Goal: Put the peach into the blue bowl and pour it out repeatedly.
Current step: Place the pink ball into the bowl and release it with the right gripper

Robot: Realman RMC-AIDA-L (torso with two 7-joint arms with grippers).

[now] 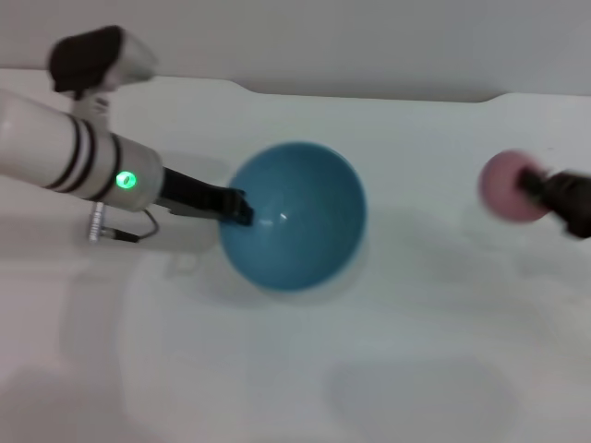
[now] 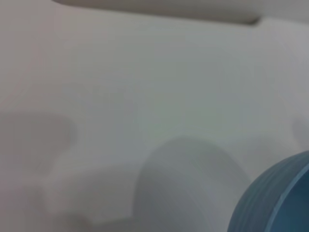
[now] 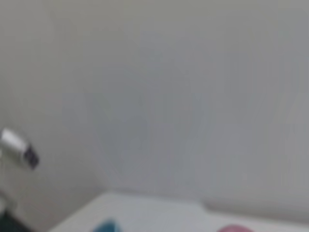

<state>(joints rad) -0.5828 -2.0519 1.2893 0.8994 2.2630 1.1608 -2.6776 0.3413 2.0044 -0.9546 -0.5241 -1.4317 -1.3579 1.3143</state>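
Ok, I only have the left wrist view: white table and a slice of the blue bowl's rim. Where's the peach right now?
Observer: The peach is off to the bowl's right, at the tip of the right claw, not in the bowl.
Operator: So the bowl has nothing in it?
Observer: Yes, the head view shows the blue bowl with a plain interior and nothing inside.
Operator: And my left claw, where is it relative to the bowl?
Observer: The left claw is at the bowl's left rim and looks closed on it.
Operator: Is the bowl sitting level?
Observer: It appears tilted, with its opening facing the head camera.
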